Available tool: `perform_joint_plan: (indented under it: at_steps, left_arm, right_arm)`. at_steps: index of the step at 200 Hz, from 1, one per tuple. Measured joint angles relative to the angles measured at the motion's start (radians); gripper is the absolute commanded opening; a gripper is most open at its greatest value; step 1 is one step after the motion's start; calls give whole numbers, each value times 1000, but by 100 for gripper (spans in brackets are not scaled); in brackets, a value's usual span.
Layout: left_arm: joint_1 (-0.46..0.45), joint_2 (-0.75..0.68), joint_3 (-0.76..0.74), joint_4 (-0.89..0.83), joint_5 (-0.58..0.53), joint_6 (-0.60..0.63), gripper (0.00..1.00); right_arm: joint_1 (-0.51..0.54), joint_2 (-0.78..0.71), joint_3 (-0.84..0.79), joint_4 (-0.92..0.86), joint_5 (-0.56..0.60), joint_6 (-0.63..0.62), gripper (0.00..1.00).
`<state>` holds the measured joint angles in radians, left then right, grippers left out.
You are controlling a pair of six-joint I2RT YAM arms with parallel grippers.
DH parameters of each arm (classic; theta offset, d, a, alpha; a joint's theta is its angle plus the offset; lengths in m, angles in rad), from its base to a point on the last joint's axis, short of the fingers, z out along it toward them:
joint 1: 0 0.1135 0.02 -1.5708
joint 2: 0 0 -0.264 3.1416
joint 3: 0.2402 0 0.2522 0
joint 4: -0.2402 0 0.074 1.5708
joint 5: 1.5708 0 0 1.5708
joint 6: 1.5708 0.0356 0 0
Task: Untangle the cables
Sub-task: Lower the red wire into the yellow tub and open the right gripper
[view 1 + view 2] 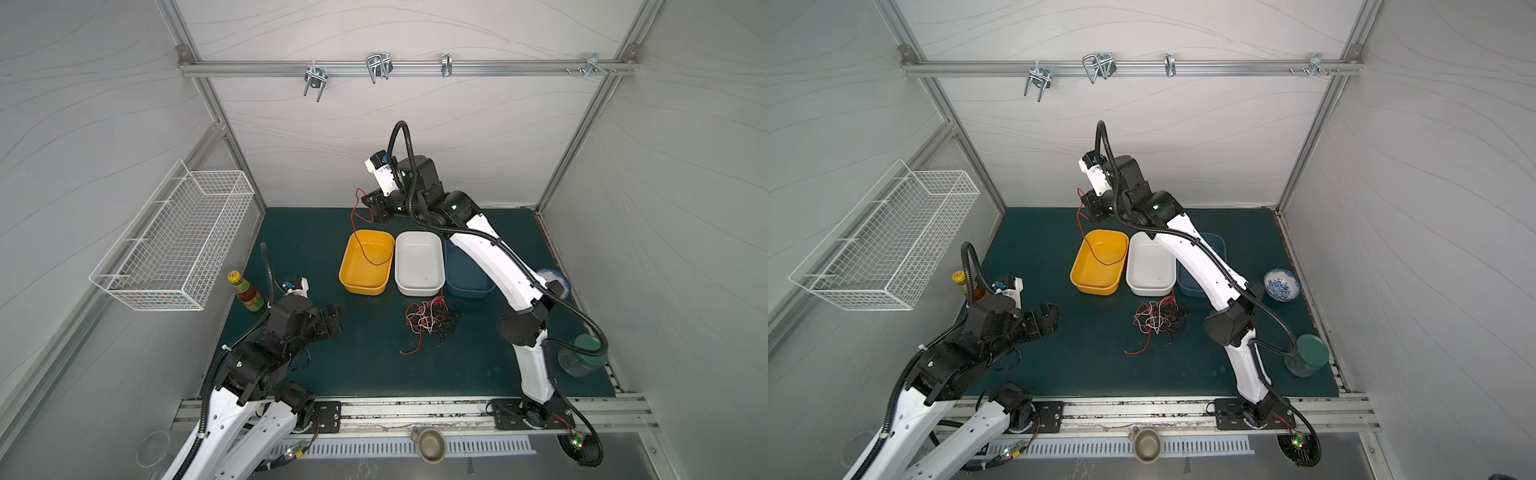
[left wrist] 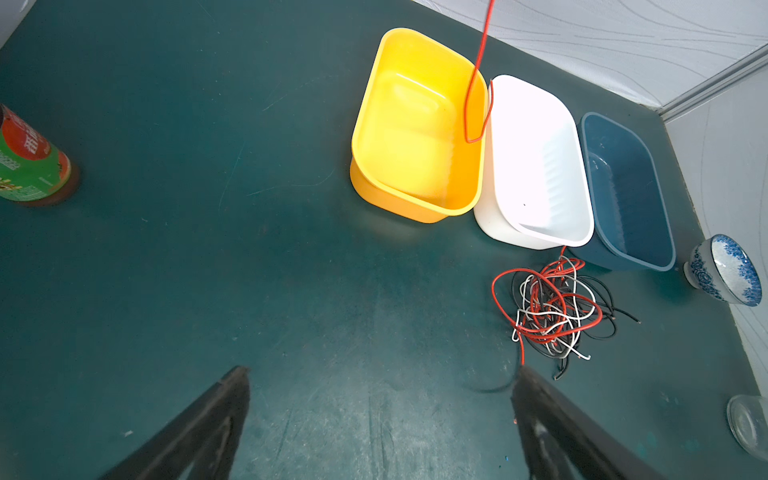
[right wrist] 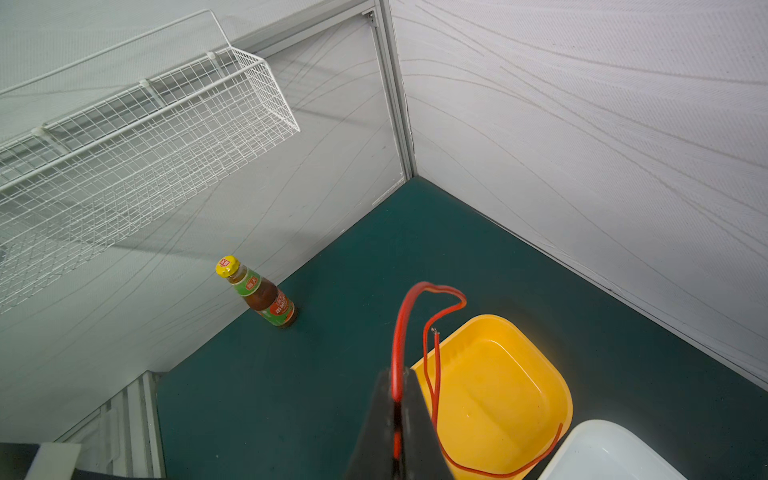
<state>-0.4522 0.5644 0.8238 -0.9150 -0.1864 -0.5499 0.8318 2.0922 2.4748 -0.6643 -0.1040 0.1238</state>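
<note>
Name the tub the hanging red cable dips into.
The yellow tub: the right gripper's red cable loops into it; the white tub and blue tub hold none.

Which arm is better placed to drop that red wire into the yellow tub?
Right. The right fingers are shut on the red wire, which dangles over the yellow tub. The left fingers are open, empty and farther away.

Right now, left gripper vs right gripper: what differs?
Jaws: the left gripper is wide open and empty; the right gripper is shut on a red cable.
Pose: the left gripper hovers lower over bare mat; the right gripper is raised by the far end of the yellow bin, its cable drooping over that bin.
Shared: both are black two-finger grippers, and neither touches the tangle of cables.
</note>
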Motion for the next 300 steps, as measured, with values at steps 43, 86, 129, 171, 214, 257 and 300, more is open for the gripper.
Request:
perform_joint_plan:
  at_steps: [43, 86, 129, 171, 214, 257, 300]
  left_arm:
    - [0, -1, 0, 0, 0, 0, 99]
    - [0, -2, 0, 0, 0, 0, 99]
    - [0, -4, 0, 0, 0, 0, 99]
    - [0, -7, 0, 0, 1, 0, 99]
    - [0, -6, 0, 0, 3, 0, 99]
    - [0, -6, 0, 0, 3, 0, 99]
    - [0, -6, 0, 0, 3, 0, 99]
  right_arm:
    - [-9, 30, -66, 58, -10, 11, 0]
    - [-10, 31, -195, 113, -5, 34, 0]
    - [-10, 47, -291, 132, 40, 58, 0]
    - [-10, 88, -351, 133, 80, 88, 0]
    - [-11, 159, -356, 132, 93, 122, 0]
    - [-11, 206, -359, 124, 103, 148, 0]
    - [-9, 218, -367, 111, 108, 158, 0]
